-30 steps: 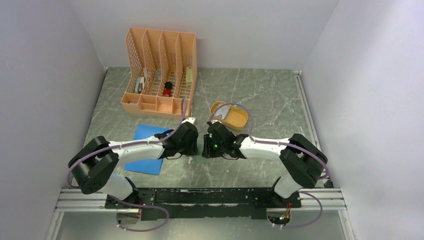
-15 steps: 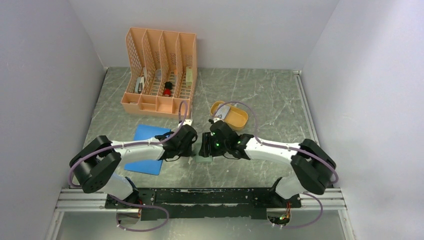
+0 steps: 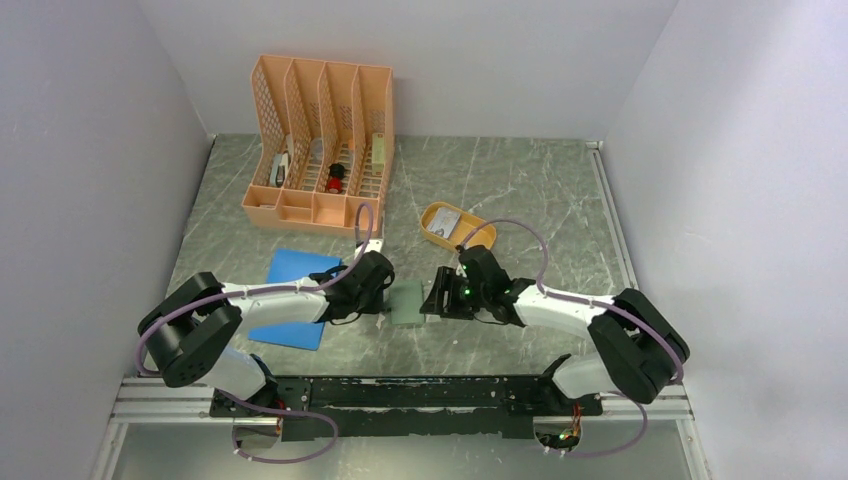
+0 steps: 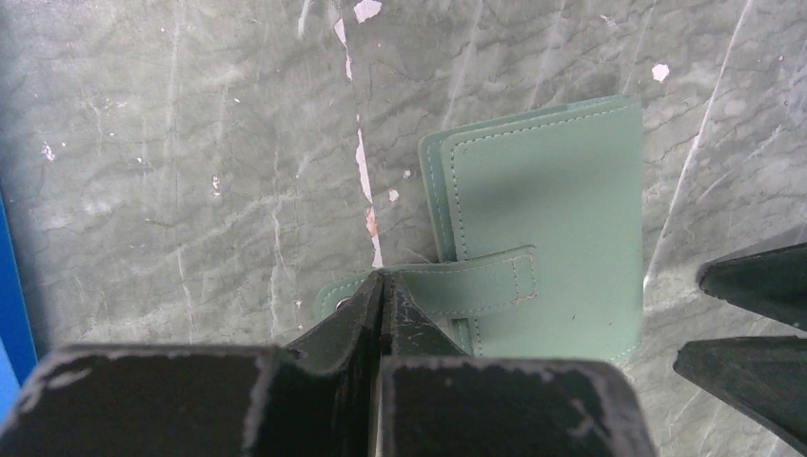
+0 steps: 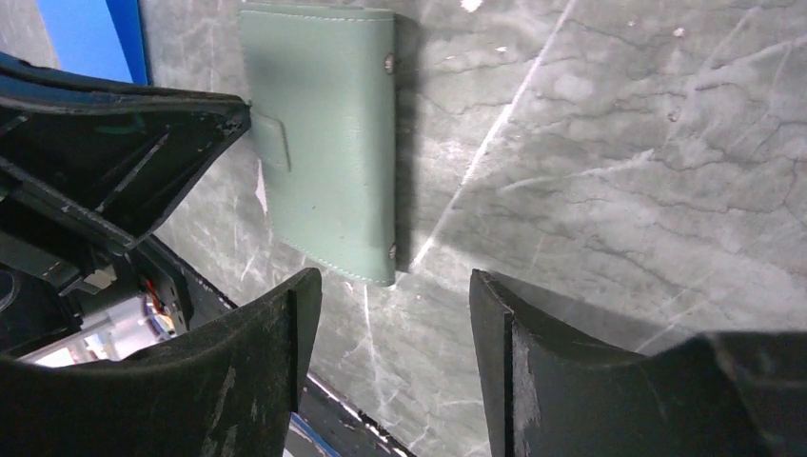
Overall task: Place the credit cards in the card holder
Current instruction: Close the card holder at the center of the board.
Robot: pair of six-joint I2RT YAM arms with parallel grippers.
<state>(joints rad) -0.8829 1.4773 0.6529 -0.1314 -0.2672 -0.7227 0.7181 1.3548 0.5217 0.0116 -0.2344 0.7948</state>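
At the far left of my bench (image 3: pixel 520 190) stands a peach lattice organizer (image 3: pixel 320 145), four upright slots behind a row of low front compartments. One slot holds a small red-and-black object (image 3: pixel 335 178), the leftmost a white-and-dark item (image 3: pixel 282 168), the rightmost a pale block (image 3: pixel 378 148); I cannot tell what these are. To its right, a small gap away, sits a mustard-yellow oval tray (image 3: pixel 434 213). A flat blue pad (image 3: pixel 293 268) lies nearer me on the left side. The bench is dark grey-green with pale marble veins and some white chips (image 4: pixel 366 9). An aluminium rail (image 3: pixel 150 400) runs along its near edge, and pale walls close in three sides.
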